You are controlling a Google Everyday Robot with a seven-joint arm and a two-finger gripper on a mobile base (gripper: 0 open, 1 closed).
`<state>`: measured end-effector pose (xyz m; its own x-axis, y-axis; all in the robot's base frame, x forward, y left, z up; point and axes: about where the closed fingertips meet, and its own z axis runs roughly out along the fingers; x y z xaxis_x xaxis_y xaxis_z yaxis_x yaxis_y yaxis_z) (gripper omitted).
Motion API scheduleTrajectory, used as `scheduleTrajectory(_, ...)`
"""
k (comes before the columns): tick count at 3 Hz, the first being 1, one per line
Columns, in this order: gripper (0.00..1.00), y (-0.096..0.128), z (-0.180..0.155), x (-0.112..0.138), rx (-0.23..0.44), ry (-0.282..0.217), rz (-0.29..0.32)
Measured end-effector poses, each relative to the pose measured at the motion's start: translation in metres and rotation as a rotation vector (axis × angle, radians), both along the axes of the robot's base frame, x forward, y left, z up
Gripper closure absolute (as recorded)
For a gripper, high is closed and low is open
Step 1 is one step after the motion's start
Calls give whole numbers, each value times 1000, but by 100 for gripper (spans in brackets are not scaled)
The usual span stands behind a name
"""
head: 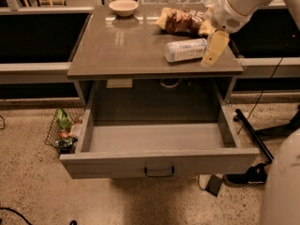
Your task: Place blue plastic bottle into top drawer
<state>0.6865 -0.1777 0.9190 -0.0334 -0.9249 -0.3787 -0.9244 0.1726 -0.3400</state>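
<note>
The blue plastic bottle (185, 50) lies on its side on the grey table top (122, 46), near the right front edge, cap end to the right. My gripper (213, 49) hangs from the white arm at the upper right and hovers above the bottle's right end. The top drawer (154, 138) is pulled out wide below the table top. Its grey inside holds nothing, and a dark handle (159, 172) is centred on its front.
Crinkled snack bags (180, 20) lie behind the bottle. A pale bowl (123, 6) stands at the back of the table. A wire basket (63, 128) sits on the floor to the left of the drawer. A black pole (253, 135) and a shoe (251, 175) are on the right.
</note>
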Motion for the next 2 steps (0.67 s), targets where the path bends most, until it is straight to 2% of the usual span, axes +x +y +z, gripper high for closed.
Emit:
scheduleTrajectory(1,0,11,-12,32,2,-33,43)
scheduleTrajectory(2,0,24,-23,56,30,-40,84)
